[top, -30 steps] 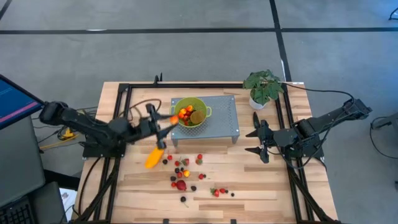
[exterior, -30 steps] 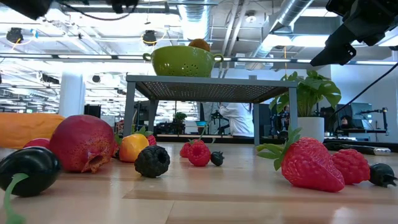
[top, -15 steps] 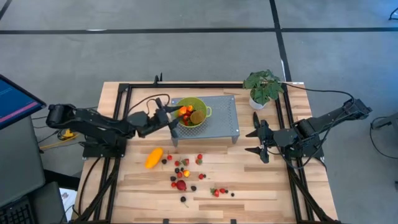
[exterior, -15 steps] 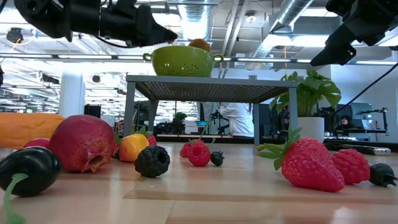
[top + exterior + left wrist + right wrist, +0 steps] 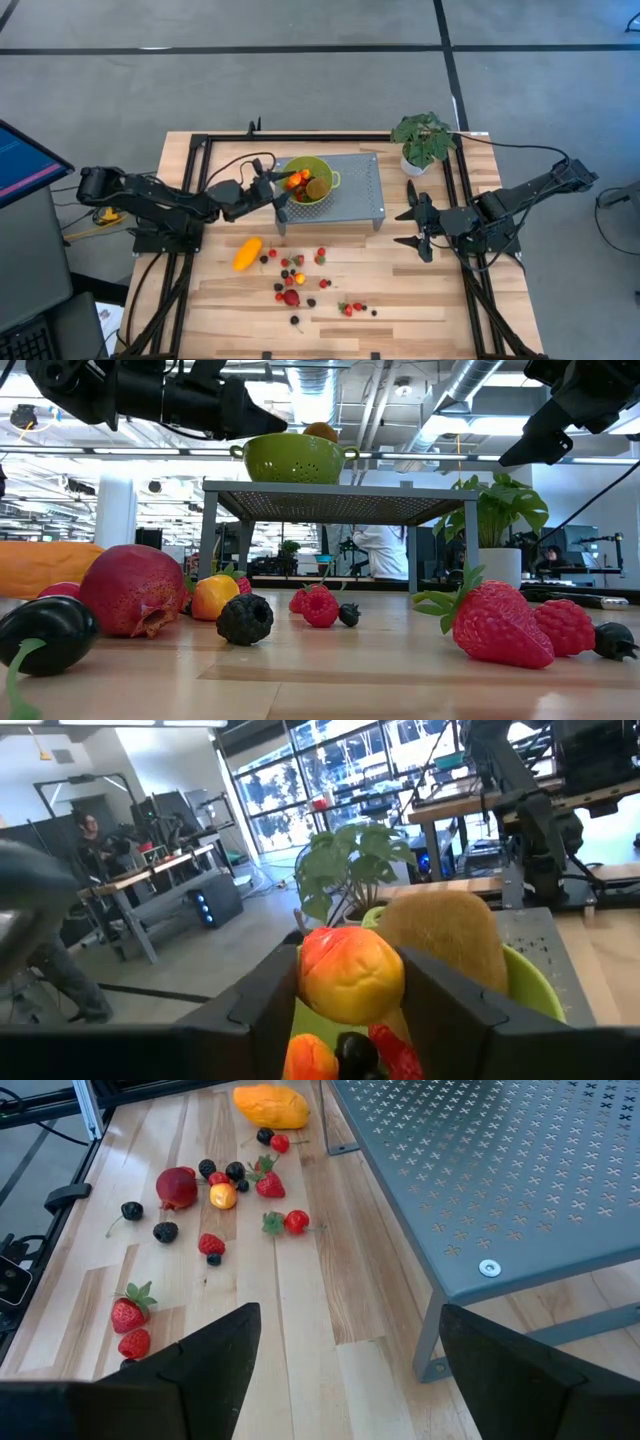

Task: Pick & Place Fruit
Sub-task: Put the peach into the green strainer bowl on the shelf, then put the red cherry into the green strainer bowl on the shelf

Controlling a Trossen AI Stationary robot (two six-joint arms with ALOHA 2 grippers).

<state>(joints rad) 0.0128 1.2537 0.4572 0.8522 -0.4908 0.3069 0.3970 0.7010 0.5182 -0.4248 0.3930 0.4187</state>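
Left gripper over the round lime-green colander, jaws releasing a small orange-red round fruit (brown kiwi-like oval inside). Right gripper, jaws released, beside the colander's grey perforated metal stand.

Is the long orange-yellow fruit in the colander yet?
No, the long orange-yellow fruit lies on the table, apart from the green colander on the shelf.
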